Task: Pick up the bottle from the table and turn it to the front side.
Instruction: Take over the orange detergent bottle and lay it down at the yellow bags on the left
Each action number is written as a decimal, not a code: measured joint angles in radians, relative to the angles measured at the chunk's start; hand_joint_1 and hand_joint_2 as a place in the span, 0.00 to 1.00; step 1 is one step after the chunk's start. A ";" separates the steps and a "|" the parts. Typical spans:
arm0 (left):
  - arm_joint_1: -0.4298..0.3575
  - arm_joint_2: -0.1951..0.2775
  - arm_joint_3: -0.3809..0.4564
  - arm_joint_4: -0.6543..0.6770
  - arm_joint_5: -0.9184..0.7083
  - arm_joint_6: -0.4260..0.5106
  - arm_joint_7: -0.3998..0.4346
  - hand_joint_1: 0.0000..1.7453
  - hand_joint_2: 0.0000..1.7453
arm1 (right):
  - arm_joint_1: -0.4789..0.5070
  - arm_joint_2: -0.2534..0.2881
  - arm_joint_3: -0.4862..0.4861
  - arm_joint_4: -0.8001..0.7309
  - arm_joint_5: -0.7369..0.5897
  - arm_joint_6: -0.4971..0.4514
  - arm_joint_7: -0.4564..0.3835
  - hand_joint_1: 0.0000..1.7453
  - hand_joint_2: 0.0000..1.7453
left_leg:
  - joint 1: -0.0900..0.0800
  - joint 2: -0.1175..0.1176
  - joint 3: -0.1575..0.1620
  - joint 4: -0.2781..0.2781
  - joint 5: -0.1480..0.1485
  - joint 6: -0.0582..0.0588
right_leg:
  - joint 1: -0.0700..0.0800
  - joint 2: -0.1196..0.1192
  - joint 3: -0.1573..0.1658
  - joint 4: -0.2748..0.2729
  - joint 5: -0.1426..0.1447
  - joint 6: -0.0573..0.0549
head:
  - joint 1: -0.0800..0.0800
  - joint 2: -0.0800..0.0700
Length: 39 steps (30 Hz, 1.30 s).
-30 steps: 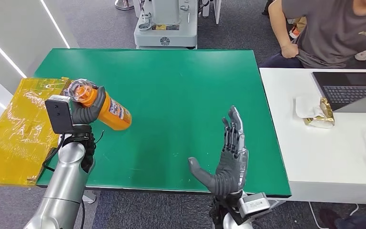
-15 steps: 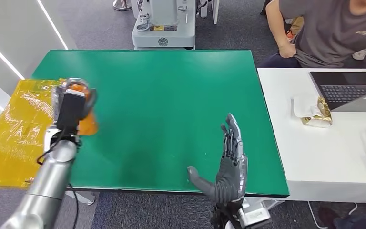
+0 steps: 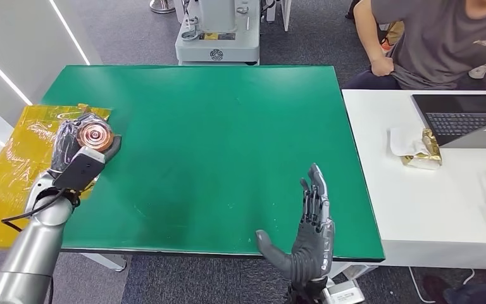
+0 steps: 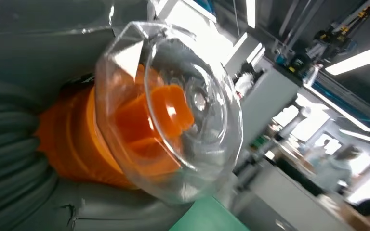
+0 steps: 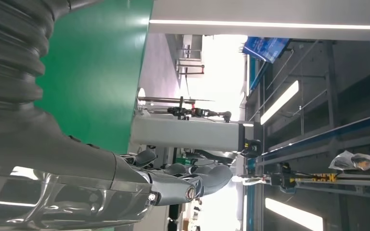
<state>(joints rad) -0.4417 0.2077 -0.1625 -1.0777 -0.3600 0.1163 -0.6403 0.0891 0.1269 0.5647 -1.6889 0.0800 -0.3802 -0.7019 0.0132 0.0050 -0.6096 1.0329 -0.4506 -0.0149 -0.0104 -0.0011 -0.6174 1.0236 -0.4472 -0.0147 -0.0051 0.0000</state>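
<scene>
Bottle (image 3: 95,136) gripped in left hand (image 3: 69,149), lifted over green table's (image 3: 228,126) left edge, clear cap facing up.
Right hand (image 3: 307,234) spread, idle. Slick body, mid-turn: could slip.

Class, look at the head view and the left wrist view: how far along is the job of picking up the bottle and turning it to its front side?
Done: the bottle is off the green table, gripped by the left hand.
In hand: its clear cap points at the head camera, so it looks partway through turning.
Left: whether the front side faces forward cannot be told. The right hand is spread, holding nothing.
</scene>
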 joint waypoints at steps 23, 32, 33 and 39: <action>-0.137 -0.050 -0.014 0.232 -0.533 0.511 0.140 1.00 1.00 | 0.023 0.002 -0.008 -0.012 0.017 -0.021 0.000 0.00 1.00 | 0.001 0.000 0.000 0.000 0.001 -0.001 | 0.001 0.000 0.000 0.001 0.000 -0.001 | 0.000 0.000; -0.223 0.047 -0.014 0.319 -0.949 0.567 0.355 1.00 1.00 | 0.019 0.002 -0.008 -0.004 -0.008 -0.003 0.000 0.00 1.00 | 0.002 0.001 0.000 0.000 0.001 -0.001 | 0.001 0.001 0.000 0.001 0.000 -0.001 | 0.000 0.000; -0.230 0.060 -0.014 0.333 -0.951 0.566 0.353 1.00 1.00 | 0.019 0.002 -0.008 -0.004 -0.010 -0.002 0.000 0.00 1.00 | 0.002 0.001 0.000 0.000 0.001 -0.001 | 0.001 0.001 -0.001 0.001 0.000 -0.001 | 0.000 0.000; -0.247 0.105 -0.013 0.404 -0.946 0.560 0.330 1.00 1.00 | 0.020 0.002 -0.008 -0.004 -0.012 0.001 0.000 0.00 1.00 | 0.002 0.000 0.000 -0.001 0.001 -0.002 | 0.001 0.001 -0.001 0.001 0.000 -0.001 | 0.000 0.000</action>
<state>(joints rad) -0.6884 0.3123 -0.1760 -0.6733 -1.3060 0.6767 -0.3101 0.1087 0.1293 0.5562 -1.6931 0.0676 -0.3793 -0.7019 0.0151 0.0054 -0.6098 1.0324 -0.4496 -0.0165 -0.0089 -0.0004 -0.6180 1.0249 -0.4470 -0.0155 -0.0050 0.0000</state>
